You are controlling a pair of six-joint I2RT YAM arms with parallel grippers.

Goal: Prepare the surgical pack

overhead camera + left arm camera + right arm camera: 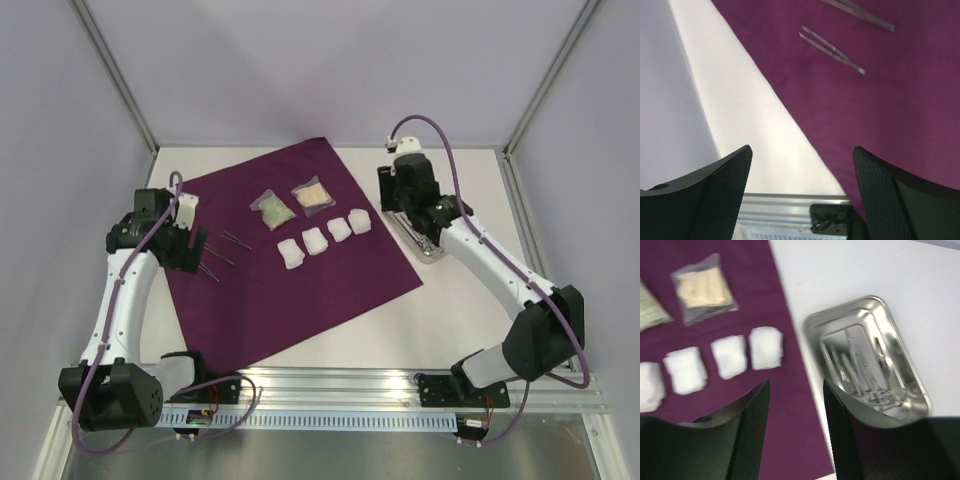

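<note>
The deep-purple cloth [300,290] lies spread flat on the table. On it are two clear packets [265,208] [312,194], a row of several white gauze pads [315,241] and thin steel instruments [225,250]. The steel tray [432,255] sits on the bare table just right of the cloth and holds more instruments [860,375]. My left gripper [192,250] is open and empty above the cloth's left edge [875,115], with two instruments [832,49] ahead of it. My right gripper [395,205] is open and empty above the cloth's right edge, beside the tray [812,322].
White table surface [470,320] surrounds the cloth. An aluminium rail [400,385] runs along the near edge by the arm bases. Grey walls with metal posts [120,90] close in the back and sides.
</note>
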